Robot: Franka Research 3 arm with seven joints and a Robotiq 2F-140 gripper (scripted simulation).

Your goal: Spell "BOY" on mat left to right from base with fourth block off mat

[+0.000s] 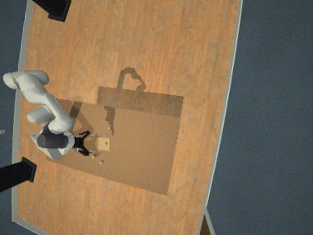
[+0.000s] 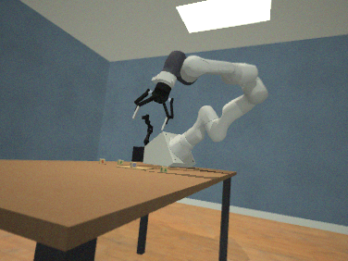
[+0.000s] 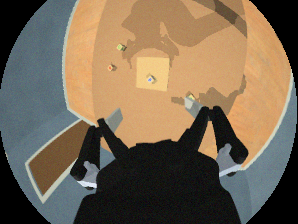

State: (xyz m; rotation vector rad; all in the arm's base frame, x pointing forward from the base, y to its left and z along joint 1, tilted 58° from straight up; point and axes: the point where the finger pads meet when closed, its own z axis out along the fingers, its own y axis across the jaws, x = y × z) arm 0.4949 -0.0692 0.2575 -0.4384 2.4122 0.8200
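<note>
The pale yellow mat lies flat on the table. A block with a blue mark sits on it. Off the mat are a block with a reddish mark, a greenish block near that one, and another greenish block on the mat's other side, partly behind a fingertip in the wrist view. The letters are too small to read. My gripper is open and empty, high above the table.
The brown table extends well beyond the mat on the side away from the robot's base. Shadows of the arm fall across the table and floor. A dark stand shows behind the table, beside the base.
</note>
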